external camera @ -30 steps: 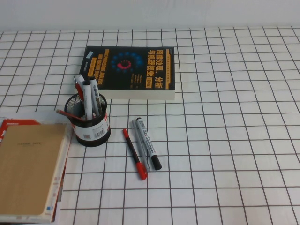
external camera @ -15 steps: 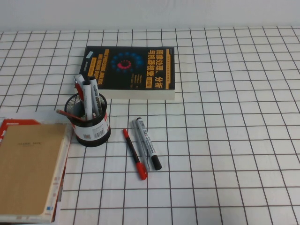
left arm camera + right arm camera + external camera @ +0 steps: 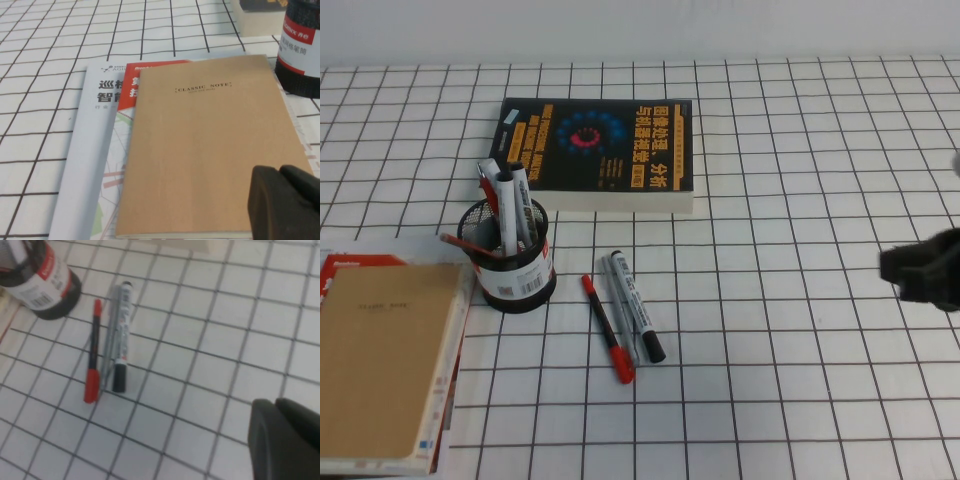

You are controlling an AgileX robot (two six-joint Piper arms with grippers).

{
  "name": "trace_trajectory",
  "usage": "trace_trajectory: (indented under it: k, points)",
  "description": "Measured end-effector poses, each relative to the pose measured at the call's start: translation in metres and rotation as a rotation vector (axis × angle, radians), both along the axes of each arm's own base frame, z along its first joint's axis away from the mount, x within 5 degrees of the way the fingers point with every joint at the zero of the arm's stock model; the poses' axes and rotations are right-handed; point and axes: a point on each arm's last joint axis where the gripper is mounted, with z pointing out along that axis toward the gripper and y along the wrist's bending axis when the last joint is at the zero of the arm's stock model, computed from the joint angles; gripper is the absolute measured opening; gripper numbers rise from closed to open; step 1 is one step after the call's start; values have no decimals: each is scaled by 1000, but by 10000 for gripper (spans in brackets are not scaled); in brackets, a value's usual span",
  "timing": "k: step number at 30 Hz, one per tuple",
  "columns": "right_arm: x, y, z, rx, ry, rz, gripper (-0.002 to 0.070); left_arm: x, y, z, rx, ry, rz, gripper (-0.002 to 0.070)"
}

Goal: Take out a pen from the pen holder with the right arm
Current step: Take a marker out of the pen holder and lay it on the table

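The step in hand is the approach. The right claw [image 3: 895, 268] shows at the 3 o'clock edge of the high view, over bare desk [image 3: 790, 400] and well apart from the holder [image 3: 520, 278], which lies at about its 9 o'clock. The claw is clenched and carries nothing. No pen has been taken yet on this reach: several pens [image 3: 508, 205] stand in the holder, leaning toward 11 o'clock, their caps clear of the rim.

Three more lie flat on the desk at the holder's 4 o'clock, a red pen, a grey pen and a white marker [image 3: 632, 318], side by side and nearly touching. The task is about the ones in the holder, so these are likely best left alone.

The next move probably calls for the right claw to travel across toward 9 o'clock, pass above the three loose pens, release, and come down over one cap. The standing pens are bunched close, so singling one out will need care, and the light mesh holder may tip or slide if the pull is not straight up.

The left claw [image 3: 279, 175] hangs over a corner of the tan notebook [image 3: 200, 145], at the holder's 8 o'clock; whether it is released or clenched cannot be told. A dark book [image 3: 598, 152] lies at the holder's 1 o'clock.

Compared with the earlier high views, the right claw has come into sight; it was absent then. The holder, pens, book and notebook lie as they did.
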Motion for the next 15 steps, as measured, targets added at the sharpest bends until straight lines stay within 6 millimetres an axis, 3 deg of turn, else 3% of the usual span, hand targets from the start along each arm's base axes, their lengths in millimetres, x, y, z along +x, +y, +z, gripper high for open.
trace_trajectory:
  k: [3,9,15]
  points:
    - [14,29,8,-7,-66,81,-16,0,0,0,0,0,0,-4]
    - [25,95,6,0,-179,225,-16,0,0,0,0,0,0,-4]
    - [10,160,-10,-17,-364,368,25,0,0,0,0,0,0,-4]
